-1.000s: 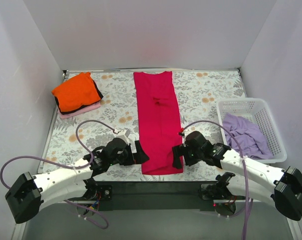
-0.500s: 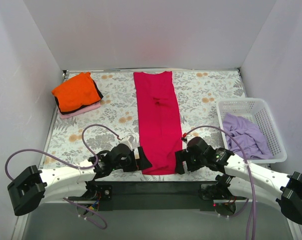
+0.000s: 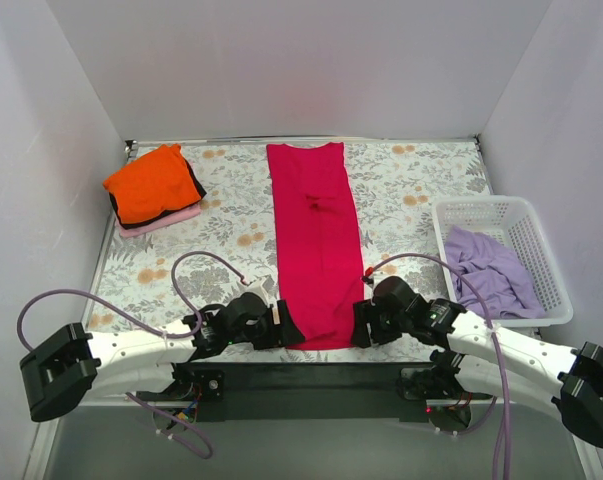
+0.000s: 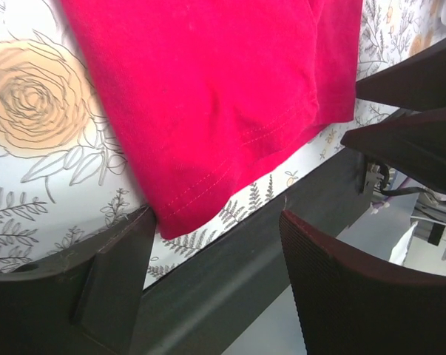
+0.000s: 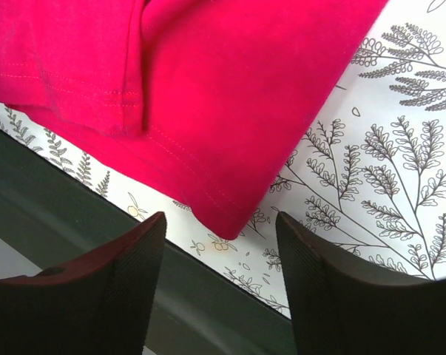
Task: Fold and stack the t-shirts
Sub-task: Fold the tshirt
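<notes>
My worktop is covered by a pale sheet printed with grey leaves and tan roses. Plain white walls box it in on the left, far and right sides, and a black rail runs along the near edge.

The crimson t-shirt lies flat as a long strip down the middle, from the far edge to the near edge. My left pincer sits low at its near-left hem corner. The jaws are apart and hold nothing, and the stitched corner lies just ahead of the gap. My right pincer is at the near-right hem corner, also spread and empty.

In the far-left corner the orange t-shirt rests folded on the pale pink t-shirt. At the right edge a white lattice basket holds the crumpled lavender t-shirt. Purple cables loop above the sheet beside both my arms.
</notes>
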Action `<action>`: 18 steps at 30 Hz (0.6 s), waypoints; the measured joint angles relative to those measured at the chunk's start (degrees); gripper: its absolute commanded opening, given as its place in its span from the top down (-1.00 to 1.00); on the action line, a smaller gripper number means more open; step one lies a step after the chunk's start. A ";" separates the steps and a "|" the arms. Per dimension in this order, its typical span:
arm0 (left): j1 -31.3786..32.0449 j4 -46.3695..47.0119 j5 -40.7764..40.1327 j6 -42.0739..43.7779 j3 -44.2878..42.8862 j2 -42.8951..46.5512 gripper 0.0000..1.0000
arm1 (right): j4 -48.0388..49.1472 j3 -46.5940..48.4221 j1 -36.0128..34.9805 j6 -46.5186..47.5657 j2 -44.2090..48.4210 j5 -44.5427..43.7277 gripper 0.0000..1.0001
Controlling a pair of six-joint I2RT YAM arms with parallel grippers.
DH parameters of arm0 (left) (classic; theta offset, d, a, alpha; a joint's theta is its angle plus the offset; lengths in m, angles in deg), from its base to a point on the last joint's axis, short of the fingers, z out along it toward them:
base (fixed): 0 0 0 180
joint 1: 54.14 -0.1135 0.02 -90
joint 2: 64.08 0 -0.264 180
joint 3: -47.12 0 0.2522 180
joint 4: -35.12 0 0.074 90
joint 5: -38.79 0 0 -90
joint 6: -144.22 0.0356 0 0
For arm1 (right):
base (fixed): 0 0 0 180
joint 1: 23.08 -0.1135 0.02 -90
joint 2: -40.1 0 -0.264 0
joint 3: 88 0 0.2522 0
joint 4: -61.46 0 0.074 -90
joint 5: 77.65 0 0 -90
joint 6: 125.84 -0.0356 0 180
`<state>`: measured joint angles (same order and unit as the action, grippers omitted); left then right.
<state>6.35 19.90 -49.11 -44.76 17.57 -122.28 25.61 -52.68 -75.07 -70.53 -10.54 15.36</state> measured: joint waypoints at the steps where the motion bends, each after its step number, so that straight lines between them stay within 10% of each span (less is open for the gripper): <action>1: 0.26 0.20 0.02 -0.22 -0.02 -0.20 -0.19 | 0.04 -0.04 -0.13 -0.07 -0.02 0.00 -0.05; 18: 1.62 -0.50 -0.22 -1.27 0.44 -3.76 0.96 | 2.99 -0.92 -2.43 -1.79 -1.97 -0.96 0.97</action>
<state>7.97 19.40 -49.32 -46.03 18.00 -126.03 28.61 -53.60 -77.50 -72.33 -12.50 14.39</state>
